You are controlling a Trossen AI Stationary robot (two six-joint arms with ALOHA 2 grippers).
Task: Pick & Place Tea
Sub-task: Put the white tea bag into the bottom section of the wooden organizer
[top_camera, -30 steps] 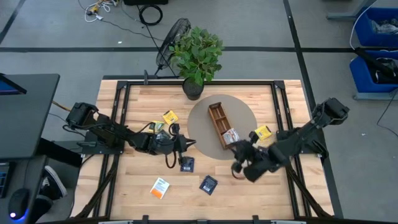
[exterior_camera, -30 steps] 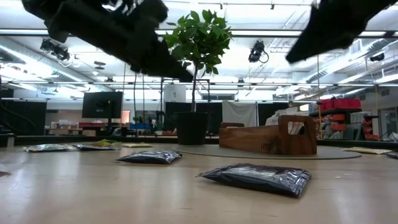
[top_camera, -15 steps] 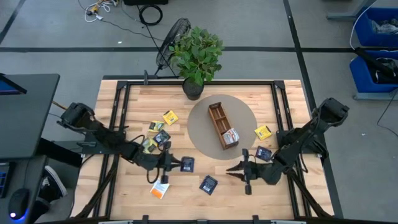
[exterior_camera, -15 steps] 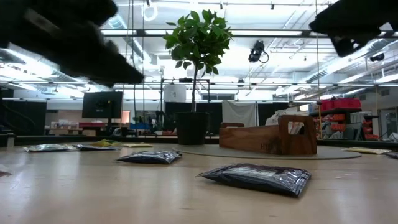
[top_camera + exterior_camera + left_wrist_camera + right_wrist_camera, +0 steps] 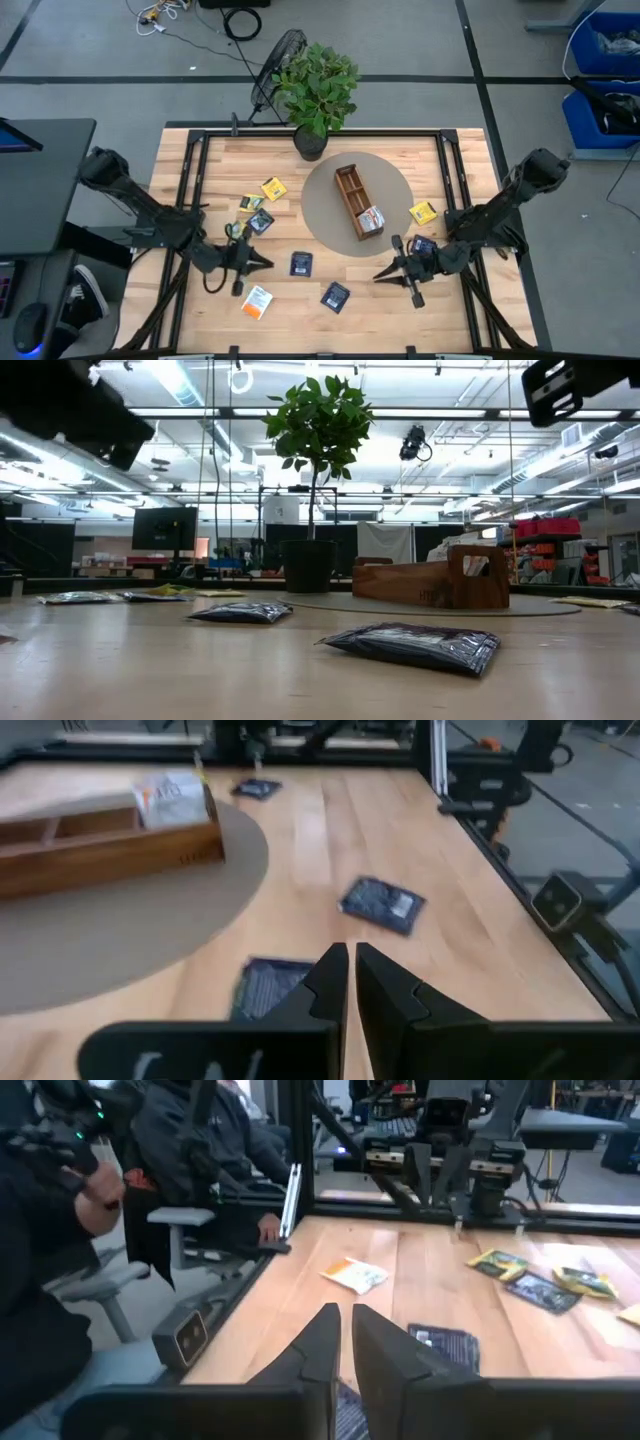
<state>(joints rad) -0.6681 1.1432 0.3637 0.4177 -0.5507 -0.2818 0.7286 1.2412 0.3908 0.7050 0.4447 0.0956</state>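
**A:** Where are the two tools, and what are they doing?

**B:** The left gripper (image 5: 250, 263) hangs well above the front left part of the wooden table (image 5: 200, 215). Its fingers are pressed together with nothing between them. The right gripper (image 5: 393, 272) sits over the front right, fingers likewise clenched on nothing.

**A:** And the tea?

**B:** Scattered flat on the table. An orange-and-white sachet (image 5: 257, 301) lies just in front of the left gripper. A navy sachet (image 5: 301, 264) is between the two arms, with another navy sachet (image 5: 335, 296) nearer the front edge. A third navy one (image 5: 423, 246) lies beside the right arm. A yellow sachet (image 5: 273, 188) and green-and-black ones (image 5: 258, 222) sit further back on the left; another yellow sachet (image 5: 422, 213) is at the right. One orange-and-white sachet (image 5: 371, 219) already rests in the near end of the wooden tray (image 5: 348, 188), which stands on a round grey mat (image 5: 322, 215).

**A:** What could go wrong?

**B:** As I judge it, descending with closed fingers would only push a sachet along. The packets are thin and flat, so fingertips may scrape wood or pinch only a corner. Both arms point toward the same middle ground, so reaching for the central navy sachets together risks a collision.
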